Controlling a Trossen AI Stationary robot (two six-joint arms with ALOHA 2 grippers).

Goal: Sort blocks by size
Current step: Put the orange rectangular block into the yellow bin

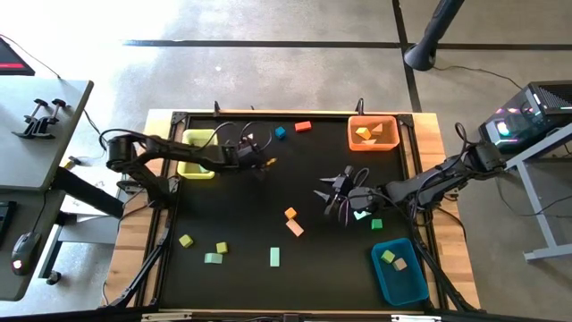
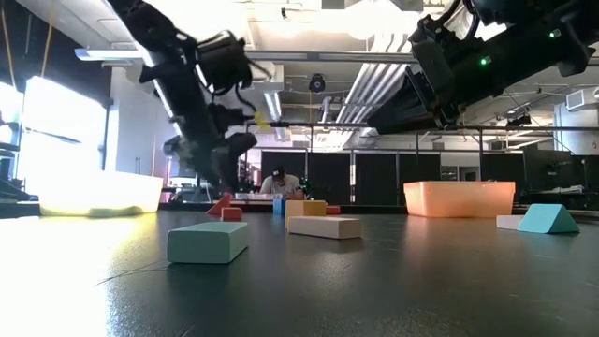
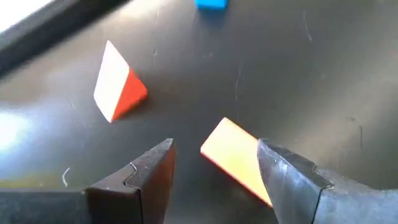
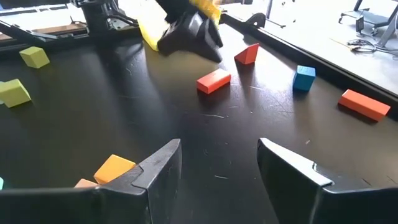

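Note:
My left gripper (image 1: 261, 163) hangs open near the yellow bin (image 1: 198, 154), its fingers standing on either side of a red-orange block (image 3: 231, 157) that lies flat on the black mat; I see no touch. A red wedge (image 3: 118, 84) and a blue cube (image 3: 211, 3) lie just beyond it. My right gripper (image 1: 331, 190) is open over bare mat at centre right, nothing between its fingers (image 4: 217, 168). Loose blocks lie about: an orange cube (image 1: 290, 213), a tan bar (image 1: 295, 228), a mint bar (image 1: 275, 258).
An orange bin (image 1: 374, 132) with blocks stands at the far right, and a blue bin (image 1: 399, 271) with two blocks at the near right. Yellow-green cubes (image 1: 186, 241) and a mint block (image 1: 213, 258) lie near left. A red bar (image 1: 302, 126) lies by the far edge.

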